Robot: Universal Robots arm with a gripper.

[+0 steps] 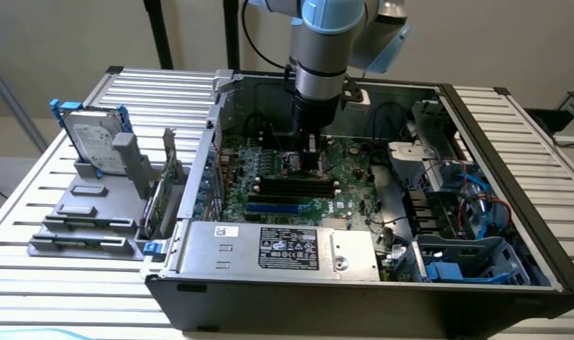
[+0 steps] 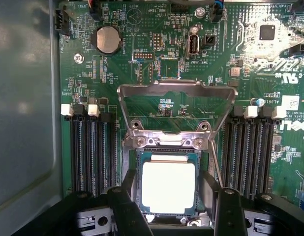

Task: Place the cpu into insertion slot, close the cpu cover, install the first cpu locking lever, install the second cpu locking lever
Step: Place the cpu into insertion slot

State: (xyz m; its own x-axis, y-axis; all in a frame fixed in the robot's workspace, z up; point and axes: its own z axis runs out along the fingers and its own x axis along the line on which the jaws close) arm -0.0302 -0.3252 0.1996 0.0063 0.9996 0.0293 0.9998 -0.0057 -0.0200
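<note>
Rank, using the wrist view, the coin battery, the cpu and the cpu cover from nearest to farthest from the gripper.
1. The cpu, in the insertion slot, straddled by the gripper.
2. The cpu cover, swung open just beyond the slot.
3. The coin battery, well past the cover.

Single arm (image 1: 317, 81) reaching in from above, last link near vertical, aimed straight down. Grey-silver tube section (image 1: 317, 88) directly above the gripper (image 1: 311, 161) (image 2: 169, 194), with a dark wrist collar (image 1: 311, 117) between the two. Light-blue joint cap (image 1: 389, 46) higher up, offset from the gripper's line toward the exterior view's right. Gripper black and narrow, hanging plumb under the wrist. On the wrist view, dark gripper housing close to the lens, evenly spread either side of centre.
</note>
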